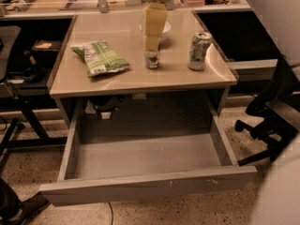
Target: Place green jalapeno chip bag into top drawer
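Note:
The green jalapeno chip bag [101,57], green and white and crinkly, lies flat on the left half of the desk top [122,76]. The top drawer [145,156] is pulled wide open below the desk, and its grey inside is bare. My gripper [151,42] hangs over the middle of the desk, to the right of the bag and not touching it. It holds nothing that I can see. It stands in front of a drink can [152,59] and hides the can's top.
A second green-and-silver can [200,50] stands on the right of the desk. A white bowl [165,29] sits behind the gripper. Black office chairs stand at the right [267,121] and far left. Cables hang under the desk.

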{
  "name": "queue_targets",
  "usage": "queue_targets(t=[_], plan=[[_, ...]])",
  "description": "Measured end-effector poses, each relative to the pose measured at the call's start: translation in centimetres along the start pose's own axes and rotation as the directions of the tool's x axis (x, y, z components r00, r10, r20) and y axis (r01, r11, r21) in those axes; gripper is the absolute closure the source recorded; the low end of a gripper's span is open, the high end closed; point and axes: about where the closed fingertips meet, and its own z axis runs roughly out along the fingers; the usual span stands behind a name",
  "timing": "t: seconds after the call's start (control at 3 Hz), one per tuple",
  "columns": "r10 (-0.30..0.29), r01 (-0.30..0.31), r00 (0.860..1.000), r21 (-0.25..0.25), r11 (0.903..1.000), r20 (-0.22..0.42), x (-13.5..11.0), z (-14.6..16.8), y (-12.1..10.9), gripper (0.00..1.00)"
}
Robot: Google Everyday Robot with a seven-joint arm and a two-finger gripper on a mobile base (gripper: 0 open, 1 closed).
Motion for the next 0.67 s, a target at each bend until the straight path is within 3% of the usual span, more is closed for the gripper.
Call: queue_targets(t=[0.33,0.67], plan=[[-0.061,0.062,0.997,-0.013,0.9980,0.037,-3.41,1.48,-2.86,0.00],[-0.061,0.060,0.996,0.020,0.9980,0.057,-4.07,1.23,-3.77,0.00]])
